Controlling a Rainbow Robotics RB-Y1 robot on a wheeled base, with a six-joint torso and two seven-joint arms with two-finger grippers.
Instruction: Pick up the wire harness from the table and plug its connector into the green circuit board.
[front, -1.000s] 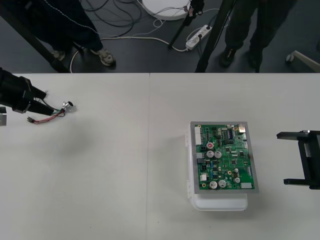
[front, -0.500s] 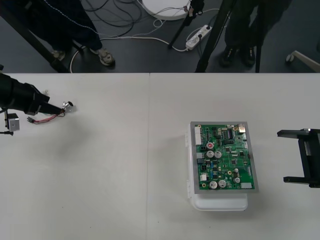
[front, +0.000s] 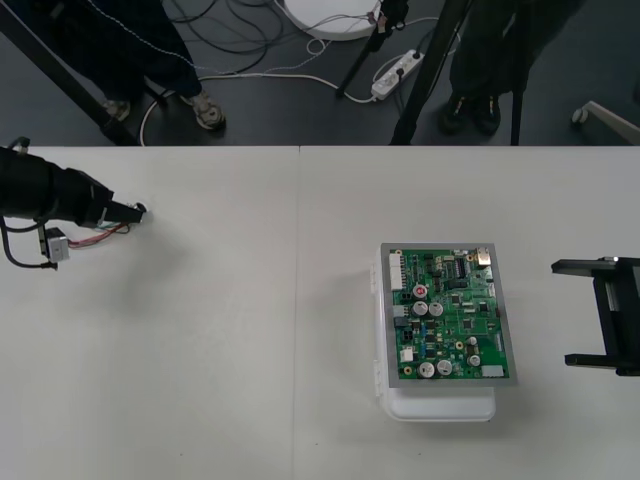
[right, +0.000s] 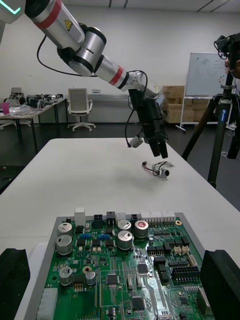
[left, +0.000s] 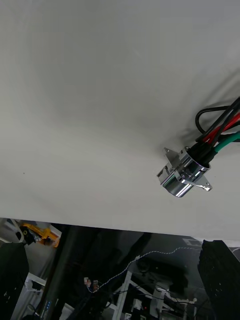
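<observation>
The wire harness (front: 98, 238) is a small bundle of thin red, black and green wires (left: 224, 131) which end in a round shiny metal socket (left: 183, 172) with a flat flange. It lies on the pale table (front: 250, 350) at the robot's left side, not far from the far edge, and well apart from the green circuit board (front: 450, 315). The left gripper (front: 132, 211) hangs just above the harness with its tips pointing down at the socket; in the left wrist view its black fingers (left: 218, 277) stand far apart and nothing is between them. Between the harness and the board there is a wide bare stretch of table. The board sits right of the middle on its white base (front: 440, 405), whose edge shows at the near side and the left side of the board. The right gripper (front: 562, 314) waits at the right edge, beside the board but not touching it, with its two fingers widely spread
</observation>
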